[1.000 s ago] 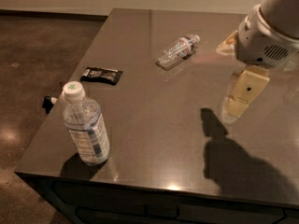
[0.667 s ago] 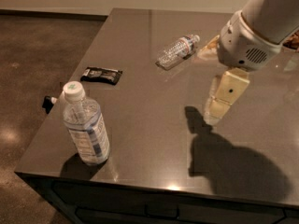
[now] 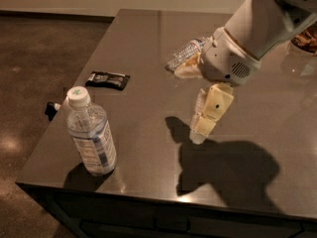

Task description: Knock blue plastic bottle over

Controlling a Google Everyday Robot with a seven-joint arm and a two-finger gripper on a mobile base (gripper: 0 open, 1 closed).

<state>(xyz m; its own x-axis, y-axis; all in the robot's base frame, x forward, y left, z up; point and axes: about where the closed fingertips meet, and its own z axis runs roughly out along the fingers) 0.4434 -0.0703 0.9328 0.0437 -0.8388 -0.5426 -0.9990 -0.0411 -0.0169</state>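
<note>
**Mia:** Where is the blue plastic bottle (image 3: pixel 91 138)?

**Ben:** It stands up straight near the front left corner of the tabletop (image 3: pixel 148 152). Its white cap is on.

**Mia:** And the gripper (image 3: pixel 199 132)?

**Ben:** It hangs from the big white arm (image 3: pixel 257 29) and points down over the middle of the tabletop. It is well apart from the bottle, off to the right of it. I see it from the side, and the jaws are wide apart. Nothing seems to be in them.

**Mia:** Will the bottle be hard to knock down?

**Ben:** I think not. It is fat and tall, and the plastic looks thin, smooth and a bit squishy. I cannot tell how much water is in it. If there is a lot, the bottom will be heavy.

**Mia:** So where should the push go?

**Ben:** Up high, I think, just under the cap. A low push might only make it slide, because it looks slippery.

**Mia:** Could it break?

**Ben:** I don't think so. But it is round and close to the edge, so it might roll off. The little bottle (image 3: pixel 185 53) lying at the back is not the one to hit.
</note>
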